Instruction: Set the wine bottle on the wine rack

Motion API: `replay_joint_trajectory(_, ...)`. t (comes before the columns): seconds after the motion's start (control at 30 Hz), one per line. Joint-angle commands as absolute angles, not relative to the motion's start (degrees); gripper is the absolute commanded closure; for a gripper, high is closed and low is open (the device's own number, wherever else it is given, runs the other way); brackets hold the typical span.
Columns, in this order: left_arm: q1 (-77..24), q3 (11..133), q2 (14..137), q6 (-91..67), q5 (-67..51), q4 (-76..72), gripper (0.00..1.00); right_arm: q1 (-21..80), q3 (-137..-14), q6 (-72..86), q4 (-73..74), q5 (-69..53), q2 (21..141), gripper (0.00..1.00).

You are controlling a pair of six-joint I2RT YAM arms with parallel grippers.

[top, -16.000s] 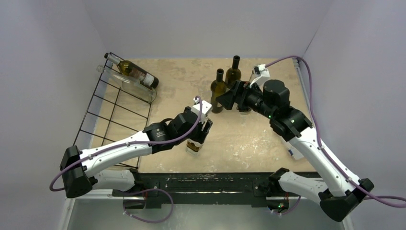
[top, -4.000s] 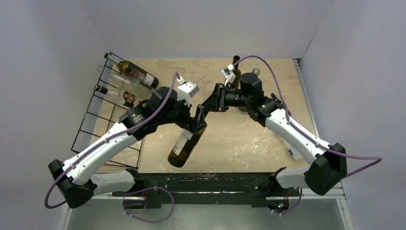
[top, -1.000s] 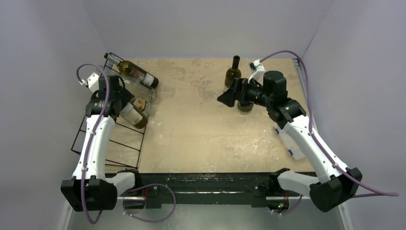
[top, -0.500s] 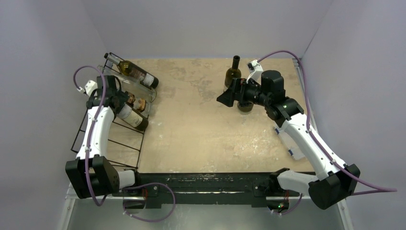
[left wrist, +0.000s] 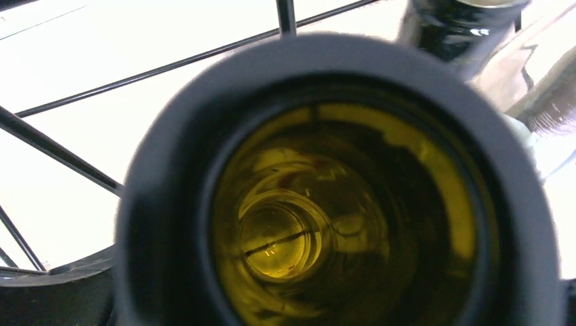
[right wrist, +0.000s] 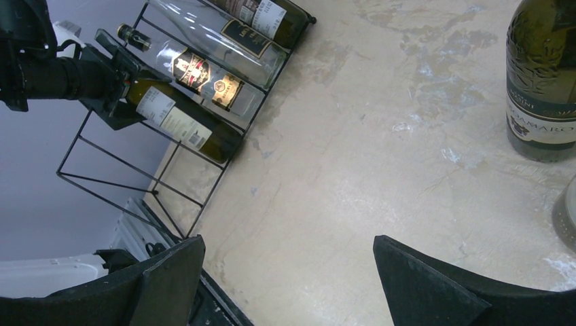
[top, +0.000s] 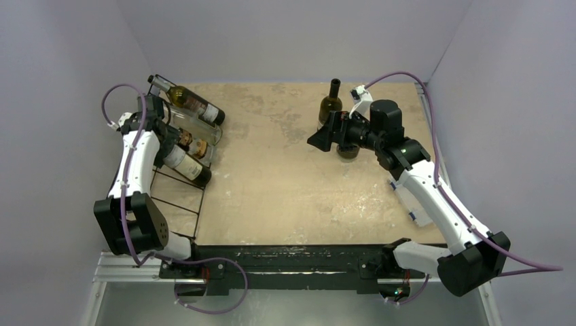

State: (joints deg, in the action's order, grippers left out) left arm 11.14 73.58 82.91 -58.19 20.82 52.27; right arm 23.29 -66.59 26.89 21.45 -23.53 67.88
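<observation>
Top external view: the wine bottle (top: 187, 165) is seen lying on the wine rack (top: 201, 210), at nine o'clock on the table (top: 292, 197). Its neck is met by the left gripper (top: 161, 139), whose grip cannot be told. The right gripper (top: 323, 138) is held spread.

Lab test cell: plain walls (top: 285, 34) enclose a scuffed tabletop (top: 285, 190)

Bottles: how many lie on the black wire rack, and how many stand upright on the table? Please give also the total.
Lying on the wine rack: 4 (dark bottle, clear bottle, clear bottle with black labels, wine bottle with the white label)
Standing on the table: 2 (upright dark bottle, half-hidden bottle)
Total: 6
</observation>
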Motion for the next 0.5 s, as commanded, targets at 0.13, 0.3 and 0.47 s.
replay_joint_trajectory(0.13,12.0,77.7,85.0,-62.9,22.9,56.6,0.74,23.5,-66.4,25.8,19.8,-23.3,67.7,0.01)
replay_joint_trajectory(0.3,12.4,76.4,83.3,-63.8,24.9,57.0,0.60,23.5,-66.4,25.8,19.8,-23.3,67.7,0.01)
replay_joint_trajectory(0.47,13.1,75.3,82.4,-63.8,25.4,57.0,0.52,23.5,-66.4,25.8,19.7,-23.5,67.9,0.01)
